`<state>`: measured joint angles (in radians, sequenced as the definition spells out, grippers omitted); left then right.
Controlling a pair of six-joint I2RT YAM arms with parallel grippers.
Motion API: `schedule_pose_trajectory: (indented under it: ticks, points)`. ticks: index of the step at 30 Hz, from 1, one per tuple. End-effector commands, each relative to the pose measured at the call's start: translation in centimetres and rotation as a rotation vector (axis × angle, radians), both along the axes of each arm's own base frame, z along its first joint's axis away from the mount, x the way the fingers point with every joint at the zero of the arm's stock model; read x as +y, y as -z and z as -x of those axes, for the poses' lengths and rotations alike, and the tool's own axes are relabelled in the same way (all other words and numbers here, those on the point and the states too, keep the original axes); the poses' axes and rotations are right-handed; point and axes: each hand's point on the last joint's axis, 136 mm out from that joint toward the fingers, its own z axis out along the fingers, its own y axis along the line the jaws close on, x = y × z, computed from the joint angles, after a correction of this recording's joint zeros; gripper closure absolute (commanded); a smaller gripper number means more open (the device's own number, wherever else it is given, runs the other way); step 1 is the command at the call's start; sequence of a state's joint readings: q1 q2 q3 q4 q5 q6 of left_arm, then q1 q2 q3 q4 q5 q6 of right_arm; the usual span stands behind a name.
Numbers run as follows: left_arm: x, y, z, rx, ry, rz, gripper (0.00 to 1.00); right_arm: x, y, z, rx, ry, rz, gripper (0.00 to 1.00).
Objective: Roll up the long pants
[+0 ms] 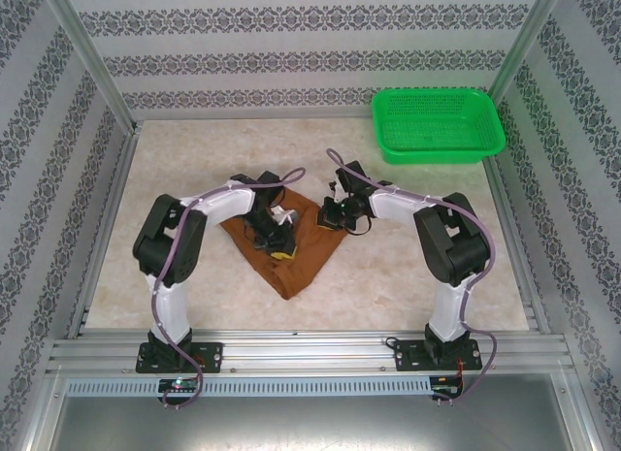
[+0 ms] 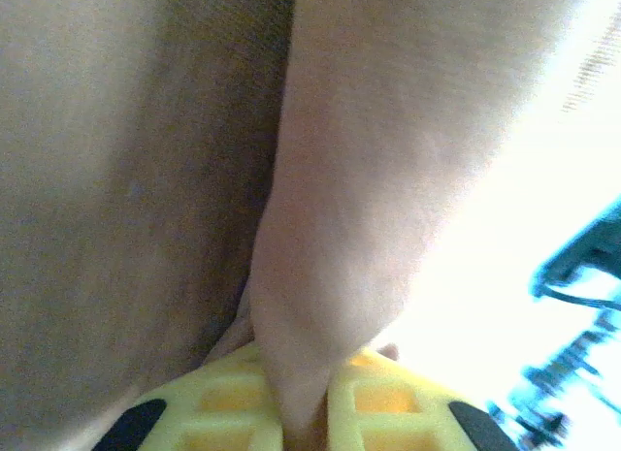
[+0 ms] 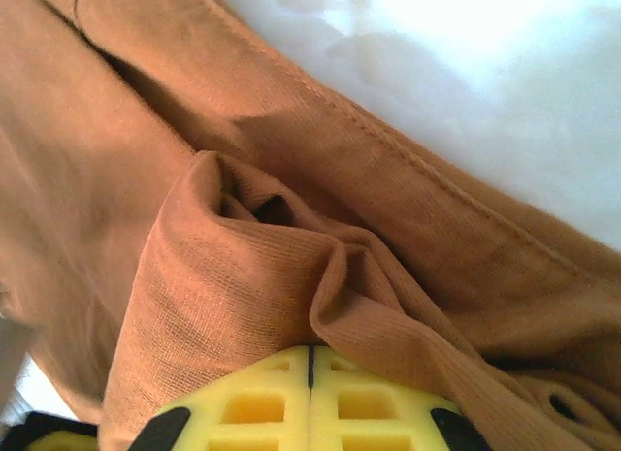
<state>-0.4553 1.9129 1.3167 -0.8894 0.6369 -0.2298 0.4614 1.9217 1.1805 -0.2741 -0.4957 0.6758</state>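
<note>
Finds the long pants (image 1: 296,257) mid-table, on the pale marbled table (image 1: 194,160), flattened into a rust-brown, roughly triangular shape with its point toward the arm bases. Has both arms bent inward over the far edge of the cloth.

At the left gripper (image 1: 272,236): sits low over the middle of the fabric, toward its near point, just beside a small white patch (image 1: 284,215). From the left wrist camera, shows a raised fold of cloth running down between the 2 yellow pads (image 2: 388,402), so clamped on the pants.

At the right gripper (image 1: 337,216): rests at the far-right corner of the cloth. From the right wrist camera, shows its 2 yellow pads (image 3: 252,402) pressed together with only a thin seam between them, a puckered ridge of ribbed fabric rising straight off the tips. Reads as pinched on the pants, with a stitched hem (image 3: 408,155) running diagonally beyond.

Notes a green basket (image 1: 439,124) at the far-right corner of the table, well apart from the cloth.
</note>
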Motion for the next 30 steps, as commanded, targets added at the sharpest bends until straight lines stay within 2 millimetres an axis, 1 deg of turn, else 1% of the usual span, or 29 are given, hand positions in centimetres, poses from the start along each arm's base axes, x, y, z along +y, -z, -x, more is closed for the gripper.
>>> schedule_pose_trajectory:
  ticks: [1,2,5,8,11,13,15,18,19,21,23,24,25,27,29,30]
  points:
    - [6.6,-2.0,-2.0,-0.307,0.056,-0.375,0.83,-1.8,4.6,2.3,0.133,0.014,0.106,1.00]
    - [7.1,-2.9,-2.4,-0.376,0.059,-0.416,0.80,-1.9,5.0,2.6,0.143,0.016,0.108,1.00]
    - [7.6,-5.0,-2.7,-0.521,0.045,-0.471,0.79,-2.3,6.2,3.5,0.177,0.014,0.138,1.00]
    - [8.1,-6.0,-2.2,-0.594,0.019,-0.499,0.77,-2.6,7.0,4.4,0.202,0.013,0.154,1.00]
    - [6.6,-6.4,-0.4,-0.638,0.089,-0.470,0.79,-2.7,7.5,4.9,0.221,0.019,0.153,1.00]
    - [4.9,-6.4,1.0,-0.685,0.177,-0.462,0.79,-2.6,7.5,5.2,0.226,0.016,0.148,1.00]
    - [4.5,-6.5,1.1,-0.747,0.206,-0.526,0.82,-2.5,7.4,5.3,0.221,0.014,0.147,1.00]
    - [4.2,-5.4,0.7,-0.732,0.190,-0.548,0.84,-2.5,7.3,5.3,0.215,0.018,0.145,1.00]
    - [4.5,-4.4,0.5,-0.706,0.189,-0.573,0.84,-2.5,7.3,5.3,0.217,0.018,0.146,1.00]
    - [5.3,-2.2,0.4,-0.624,0.193,-0.659,0.88,-2.5,7.3,5.4,0.218,0.016,0.149,1.00]
    - [6.1,0.0,0.7,-0.519,0.218,-0.747,0.94,-2.5,7.2,5.5,0.217,0.015,0.149,1.00]
    - [6.4,0.8,0.8,-0.481,0.234,-0.785,0.95,-2.6,7.2,5.6,0.217,0.014,0.151,1.00]
    - [6.4,1.1,0.8,-0.467,0.248,-0.821,0.96,-2.7,7.1,5.7,0.213,0.013,0.151,1.00]
    - [5.6,0.3,0.2,-0.525,0.261,-0.847,0.97,-2.9,7.0,5.8,0.207,0.012,0.156,1.00]
    - [4.9,-2.4,-0.9,-0.657,0.251,-0.884,0.93,-3.0,7.0,6.1,0.210,0.009,0.158,1.00]
    - [4.7,-3.9,-1.3,-0.738,0.250,-0.909,0.89,-3.1,7.1,6.2,0.210,0.009,0.159,1.00]
